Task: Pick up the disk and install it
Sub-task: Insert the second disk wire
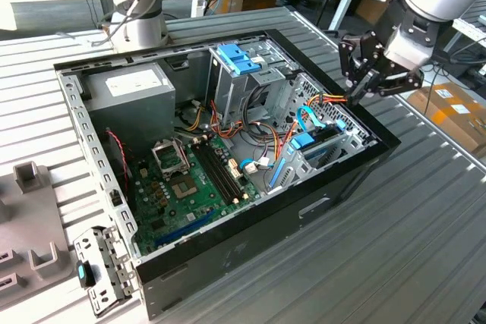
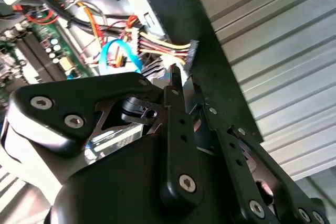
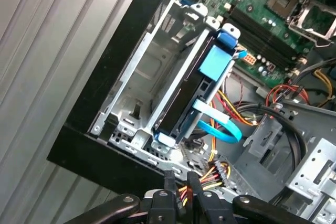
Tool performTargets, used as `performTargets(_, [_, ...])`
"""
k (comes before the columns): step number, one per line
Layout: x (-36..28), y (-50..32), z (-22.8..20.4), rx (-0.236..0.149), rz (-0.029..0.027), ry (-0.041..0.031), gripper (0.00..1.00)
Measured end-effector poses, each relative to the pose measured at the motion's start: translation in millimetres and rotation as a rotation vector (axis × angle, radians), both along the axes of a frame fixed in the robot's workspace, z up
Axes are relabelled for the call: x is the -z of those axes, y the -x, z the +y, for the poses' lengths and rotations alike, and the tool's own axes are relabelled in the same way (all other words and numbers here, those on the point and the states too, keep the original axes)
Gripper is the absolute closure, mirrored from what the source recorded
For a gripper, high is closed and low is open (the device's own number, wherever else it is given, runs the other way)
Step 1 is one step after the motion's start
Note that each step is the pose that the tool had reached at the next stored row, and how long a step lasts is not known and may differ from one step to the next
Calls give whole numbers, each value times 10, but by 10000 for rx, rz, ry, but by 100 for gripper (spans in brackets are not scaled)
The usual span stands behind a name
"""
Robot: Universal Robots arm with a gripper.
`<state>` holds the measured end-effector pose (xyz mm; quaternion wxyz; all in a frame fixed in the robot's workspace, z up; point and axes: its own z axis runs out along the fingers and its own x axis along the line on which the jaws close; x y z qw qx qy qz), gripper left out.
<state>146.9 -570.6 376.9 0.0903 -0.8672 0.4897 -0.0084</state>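
- We've got the open PC case (image 1: 228,149) sitting on the ribbed counter (image 1: 425,248).
- The disk (image 3: 194,95) sits on edge in the metal drive cage (image 3: 139,85), blue rail facing up.
- Our hand (image 1: 355,95) is part open just by the power connector (image 3: 185,195) at the case's edge on the exterior view's right.

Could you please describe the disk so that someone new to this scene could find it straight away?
Start at the open black computer case on the ribbed table. In the metal cage along its wall at the exterior view's right, the disk stands on edge. Unlike the blue bracket on the taller cage, it is a dark slab in a light-blue rail.
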Motion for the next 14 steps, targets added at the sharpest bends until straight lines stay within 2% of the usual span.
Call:
performTargets(1, [1, 0, 0, -134, -269, -1, 76])
performTargets(2, [1, 0, 0, -253, -469, 1, 76])
performTargets(3, [1, -1, 0, -351, -545, 1, 76])
performTargets(8, [2, 1, 1, -384, -548, -1, 76])
performTargets(14, [2, 0, 4, -1505, -549, -30, 76])
